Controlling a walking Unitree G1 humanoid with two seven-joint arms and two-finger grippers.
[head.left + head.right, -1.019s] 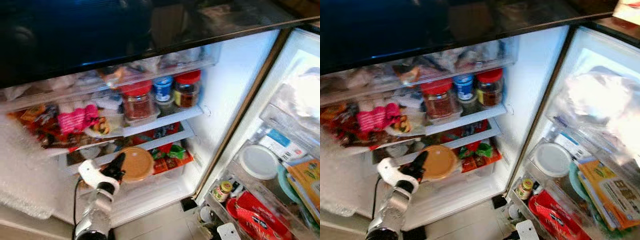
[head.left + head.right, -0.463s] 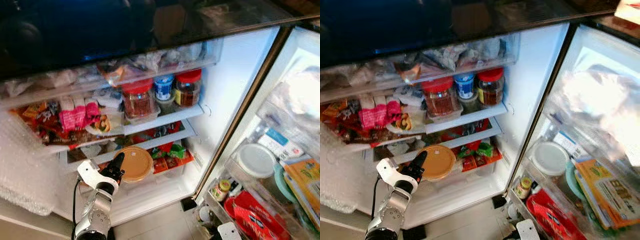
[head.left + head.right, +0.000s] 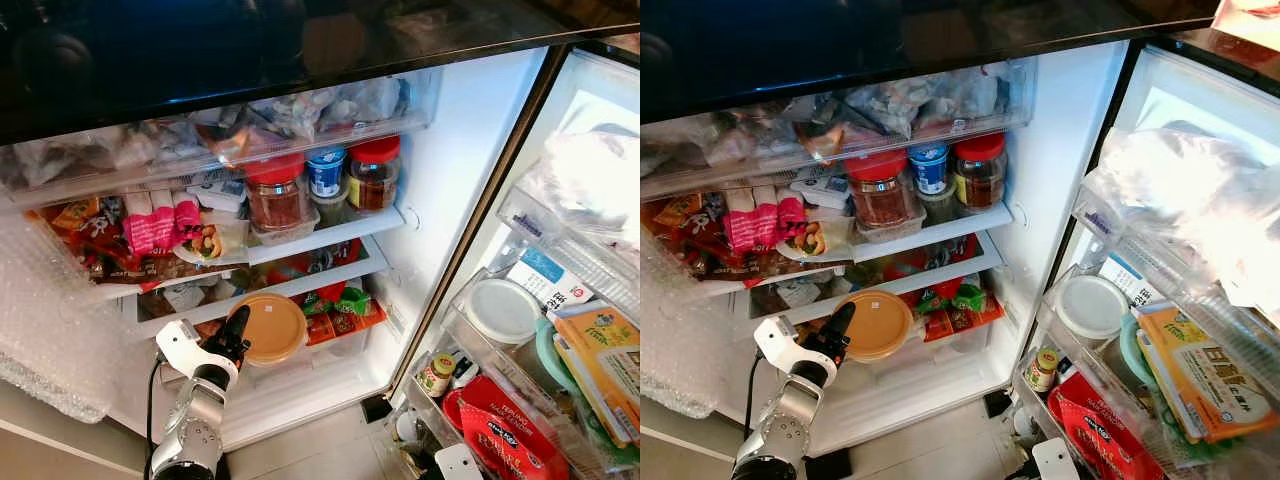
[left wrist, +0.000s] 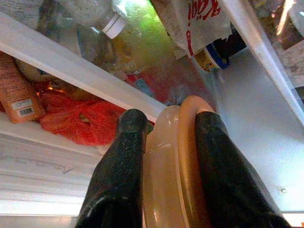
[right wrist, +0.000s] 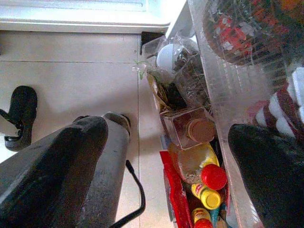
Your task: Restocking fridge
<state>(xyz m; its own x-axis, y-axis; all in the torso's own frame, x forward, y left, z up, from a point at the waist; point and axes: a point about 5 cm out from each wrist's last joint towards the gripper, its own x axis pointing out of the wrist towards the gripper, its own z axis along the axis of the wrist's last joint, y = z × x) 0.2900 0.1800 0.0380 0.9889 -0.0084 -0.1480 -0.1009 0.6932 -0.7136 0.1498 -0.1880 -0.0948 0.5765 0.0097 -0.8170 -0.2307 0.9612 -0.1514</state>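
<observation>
Container: you have a round, shallow tan plastic container with a tan lid (image 3: 271,328) in hand, held on edge at the mouth of the fridge's lower shelf, in front of the red and green packets (image 3: 345,309).
Left claw: your left gripper (image 4: 164,126) is closed across the container's thickness, one black finger on the lid face and one on the base, near the rim.
Right claw: your right gripper (image 5: 166,142) hangs low by the door with its two black fingers spread wide and nothing between them; below it you see the tiled floor (image 5: 71,76).
Handling: it looks stiff and smooth, so expect the plastic to slip if you twist it. Its weight cannot be told from here; treat it as possibly full and keep it from tipping further.
Where to hold: your pinch near the rim looks sound; a grip closer to the middle would probably resist turning better.
Surface: the white lower shelf (image 3: 300,385) beneath the container has a bare strip at the front. Above it runs a white shelf rail (image 4: 71,71).
Room inside: crowded. Red-lidded jars (image 3: 275,195) and a blue-capped tub (image 3: 326,172) sit on the shelf above, with pink and red packets (image 3: 150,225) to their left.
Door: the open door's bins (image 3: 470,400) on your right are packed with a white-lidded tub (image 3: 500,310), a small jar (image 3: 436,375) and red bags (image 3: 500,440).
Risk: the lid could catch the rail as you push in.
</observation>
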